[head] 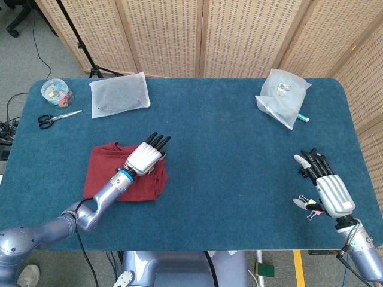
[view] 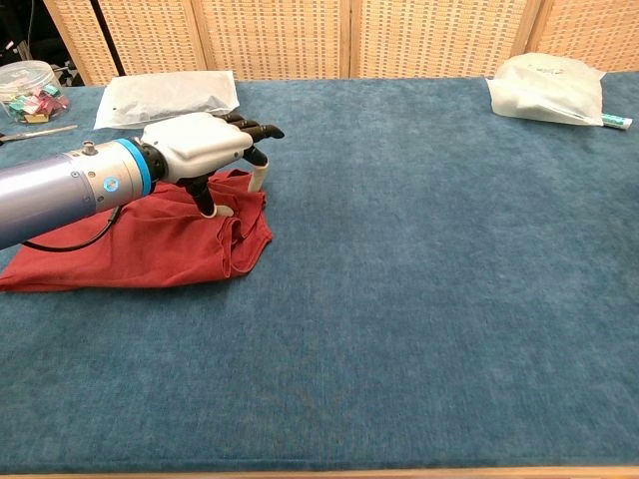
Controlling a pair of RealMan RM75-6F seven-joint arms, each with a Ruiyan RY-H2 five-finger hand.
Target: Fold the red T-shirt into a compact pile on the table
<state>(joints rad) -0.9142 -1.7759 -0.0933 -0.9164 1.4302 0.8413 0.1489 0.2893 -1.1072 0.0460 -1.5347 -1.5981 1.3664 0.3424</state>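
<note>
The red T-shirt [head: 108, 176] [view: 150, 244] lies in a rough folded pile on the blue table [head: 227, 179], at its left front. My left hand [head: 146, 156] [view: 205, 145] hovers flat over the pile's right edge, fingers stretched out and holding nothing; its thumb hangs down close to the cloth. My right hand [head: 326, 185] is far off at the table's right front edge, fingers apart and empty. The chest view does not show it.
A clear plastic bag [head: 119, 94] lies at the back left, with scissors [head: 57, 118] and a small tub of clips [head: 55, 91] beside it. A white bag [head: 281, 95] and a pen sit at the back right. A binder clip [head: 311, 209] lies by my right hand.
</note>
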